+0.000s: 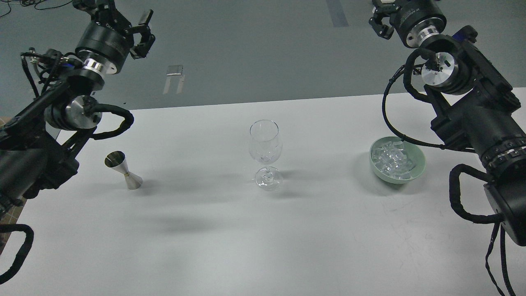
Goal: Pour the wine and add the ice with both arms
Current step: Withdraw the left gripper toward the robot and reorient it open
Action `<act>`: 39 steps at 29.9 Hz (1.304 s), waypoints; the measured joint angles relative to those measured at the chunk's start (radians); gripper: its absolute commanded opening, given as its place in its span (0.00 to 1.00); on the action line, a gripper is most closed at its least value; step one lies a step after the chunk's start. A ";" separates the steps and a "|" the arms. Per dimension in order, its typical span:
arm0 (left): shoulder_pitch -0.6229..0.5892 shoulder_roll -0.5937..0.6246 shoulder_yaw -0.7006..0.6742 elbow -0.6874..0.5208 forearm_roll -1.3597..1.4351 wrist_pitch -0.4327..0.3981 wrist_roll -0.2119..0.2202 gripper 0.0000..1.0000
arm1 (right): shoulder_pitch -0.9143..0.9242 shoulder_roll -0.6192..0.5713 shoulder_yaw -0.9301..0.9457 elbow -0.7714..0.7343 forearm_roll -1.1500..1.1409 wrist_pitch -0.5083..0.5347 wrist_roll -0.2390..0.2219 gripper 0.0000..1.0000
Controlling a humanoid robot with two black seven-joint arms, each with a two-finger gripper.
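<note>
A clear stemmed wine glass (265, 144) stands upright in the middle of the white table (263, 246). I see no liquid in it. A small steel jigger (123, 170) stands at the left; the wine does not show from here. Several clear ice cubes (392, 160) lie in a pale green bowl (416, 166) at the right. My left gripper (119, 16) is raised high beyond the table's far left, open and empty. My right gripper (382, 16) is raised at the top right, partly cut off by the view's edge, far above the bowl.
The table's far edge runs behind the glass, with grey floor beyond. A tan checked surface (4, 123) shows at the left edge. My thick arm links and looped cables hang over both table sides.
</note>
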 measured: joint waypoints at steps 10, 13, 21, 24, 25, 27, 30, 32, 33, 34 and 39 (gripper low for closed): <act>0.208 0.291 -0.149 -0.317 -0.147 0.005 -0.002 0.98 | -0.049 -0.017 0.004 0.059 0.008 0.011 -0.007 1.00; 0.294 0.392 -0.245 -0.429 -0.235 0.007 0.008 0.98 | -0.055 -0.022 0.004 0.069 0.008 0.011 -0.008 1.00; 0.618 0.508 -0.423 -0.587 -0.432 0.003 0.028 0.97 | -0.067 -0.053 -0.001 0.067 0.008 0.011 -0.008 1.00; 0.755 0.498 -0.489 -0.638 -0.446 -0.006 0.028 0.96 | -0.068 -0.054 -0.003 0.066 0.008 0.010 -0.008 1.00; 0.797 0.488 -0.508 -0.657 -0.447 -0.010 0.028 0.96 | -0.068 -0.054 -0.003 0.065 0.007 0.010 -0.008 1.00; 0.883 0.466 -0.552 -0.698 -0.447 -0.021 0.027 0.95 | -0.069 -0.059 -0.005 0.063 0.007 0.010 -0.009 1.00; 0.989 0.441 -0.607 -0.758 -0.448 -0.027 0.017 0.95 | -0.076 -0.069 -0.006 0.062 0.006 0.007 -0.009 1.00; 1.068 0.408 -0.643 -0.789 -0.449 -0.027 0.011 0.95 | -0.084 -0.075 -0.006 0.062 0.006 0.005 -0.009 1.00; 1.113 0.386 -0.663 -0.801 -0.449 -0.027 0.009 0.95 | -0.087 -0.080 -0.006 0.062 0.006 0.005 -0.009 1.00; 1.153 0.366 -0.680 -0.807 -0.449 -0.027 0.008 0.95 | -0.089 -0.086 -0.006 0.062 0.006 0.004 -0.009 1.00; 1.293 0.274 -0.732 -0.817 -0.448 -0.059 0.014 0.94 | -0.092 -0.108 -0.006 0.061 0.006 0.004 -0.009 1.00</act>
